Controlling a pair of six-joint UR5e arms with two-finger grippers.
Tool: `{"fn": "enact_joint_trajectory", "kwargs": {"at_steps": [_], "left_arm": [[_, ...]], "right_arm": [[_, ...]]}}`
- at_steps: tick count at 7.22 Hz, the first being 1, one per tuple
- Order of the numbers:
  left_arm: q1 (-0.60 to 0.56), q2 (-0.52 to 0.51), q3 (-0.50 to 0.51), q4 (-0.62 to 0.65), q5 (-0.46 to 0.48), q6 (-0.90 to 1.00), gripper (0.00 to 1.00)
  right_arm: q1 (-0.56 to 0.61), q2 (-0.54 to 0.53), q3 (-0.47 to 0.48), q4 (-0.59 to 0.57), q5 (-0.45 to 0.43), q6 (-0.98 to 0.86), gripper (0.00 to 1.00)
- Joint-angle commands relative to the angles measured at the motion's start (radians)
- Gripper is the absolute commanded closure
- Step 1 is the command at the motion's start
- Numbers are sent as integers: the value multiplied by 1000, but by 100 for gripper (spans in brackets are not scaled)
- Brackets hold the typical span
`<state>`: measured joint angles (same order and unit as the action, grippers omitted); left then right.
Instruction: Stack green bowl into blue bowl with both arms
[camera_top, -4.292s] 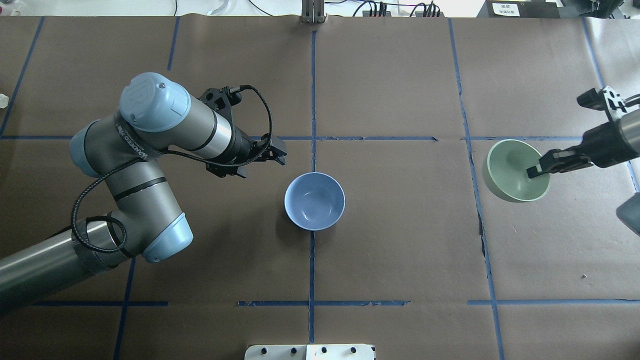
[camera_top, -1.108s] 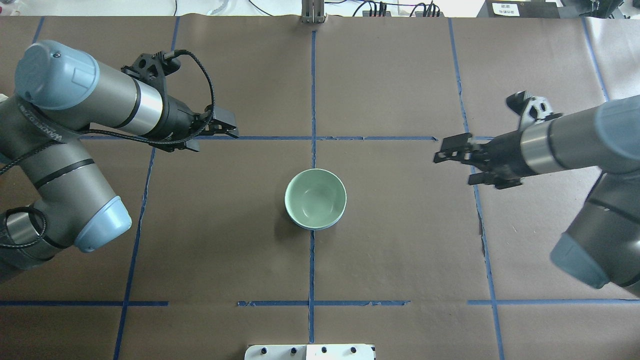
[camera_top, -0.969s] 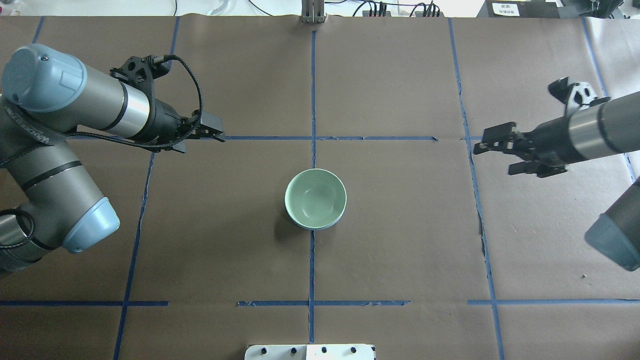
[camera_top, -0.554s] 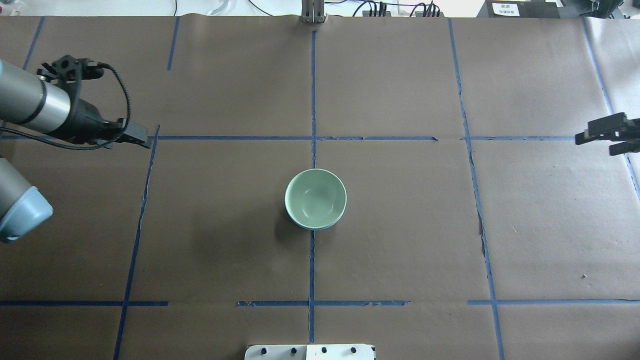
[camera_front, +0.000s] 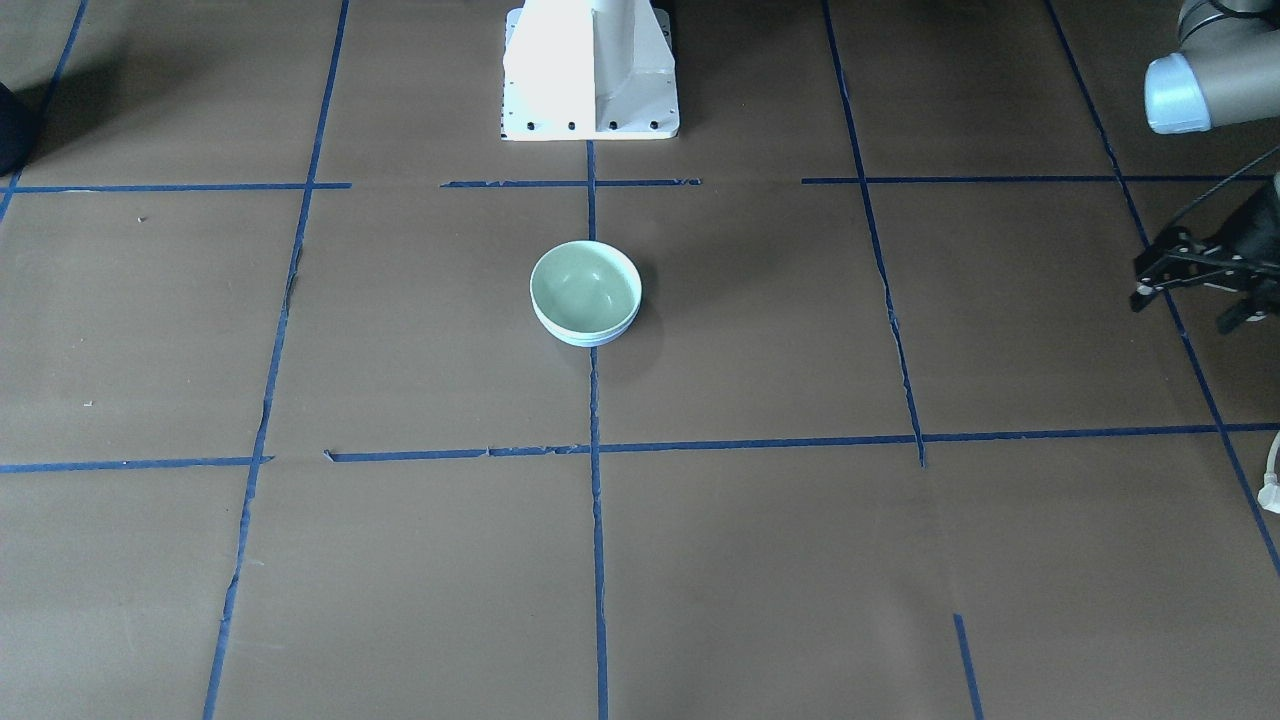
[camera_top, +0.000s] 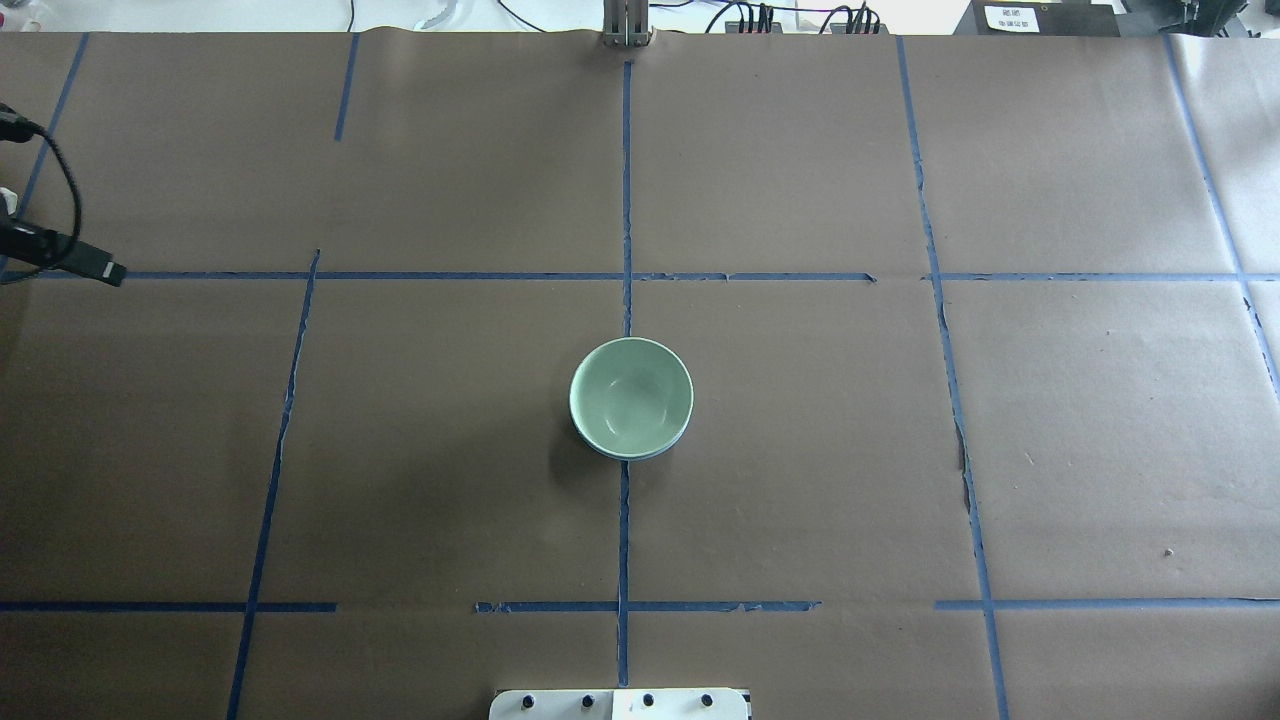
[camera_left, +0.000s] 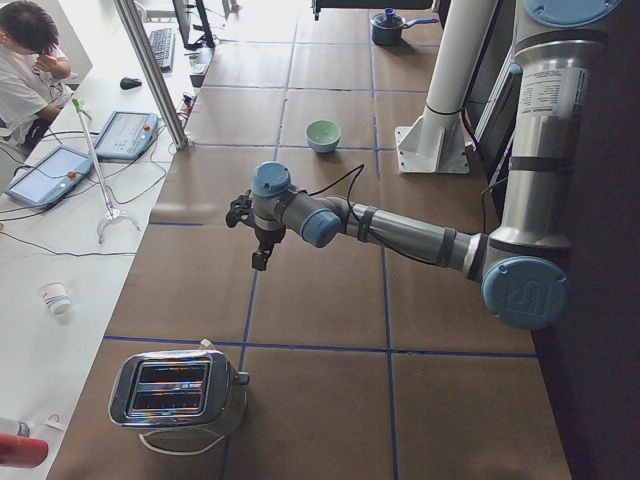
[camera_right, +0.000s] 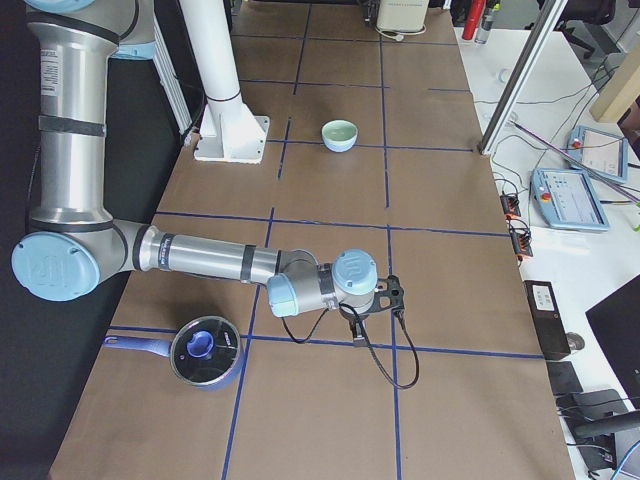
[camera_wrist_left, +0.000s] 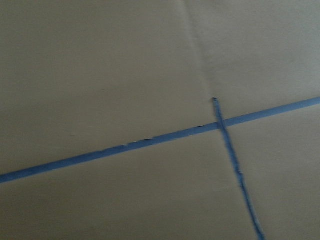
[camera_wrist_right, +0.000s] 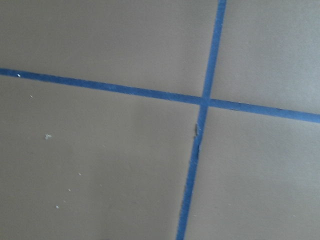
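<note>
The green bowl sits nested inside the blue bowl at the middle of the table; only a thin blue rim shows under it. The stack also shows in the front view, green bowl in blue bowl. My left gripper is open and empty, far out at the table's left end; one fingertip shows at the overhead view's left edge. My right gripper shows only in the exterior right view, far from the bowls, and I cannot tell whether it is open or shut.
The white pedestal base stands behind the bowls. A toaster sits at the table's left end. A pot with a blue lid sits near the right arm. An operator sits beside the table.
The green bowl, held by my right gripper 4.3 s ago, now rests in the blue bowl. Both arms have drawn outward; the right one has left the overhead view.
</note>
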<state>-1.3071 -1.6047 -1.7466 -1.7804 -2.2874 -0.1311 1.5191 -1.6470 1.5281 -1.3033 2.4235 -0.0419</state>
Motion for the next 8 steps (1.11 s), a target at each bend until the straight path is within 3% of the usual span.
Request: {"fn": "enact_joint_trajectory", "kwargs": {"at_steps": [1,2,3,5,8], "left_arm": [[-191,8,13,290,-90,288,0],[-202,20,1,361,-180,289,0],[-205,31,-2,366,-182,282,0],[-216,25,13,365,-65,283,0],[-213,25,22,392,-105,265,0]], "right_arm": [[122,86,22,-341,0,-306,0],[131,110,73,-450,-4,-308,0],[156,121,105,-477,-24,-306,0],[153,95,129,-481,-46,-293,0],[121,81,171,-517,-46,-273,0]]}}
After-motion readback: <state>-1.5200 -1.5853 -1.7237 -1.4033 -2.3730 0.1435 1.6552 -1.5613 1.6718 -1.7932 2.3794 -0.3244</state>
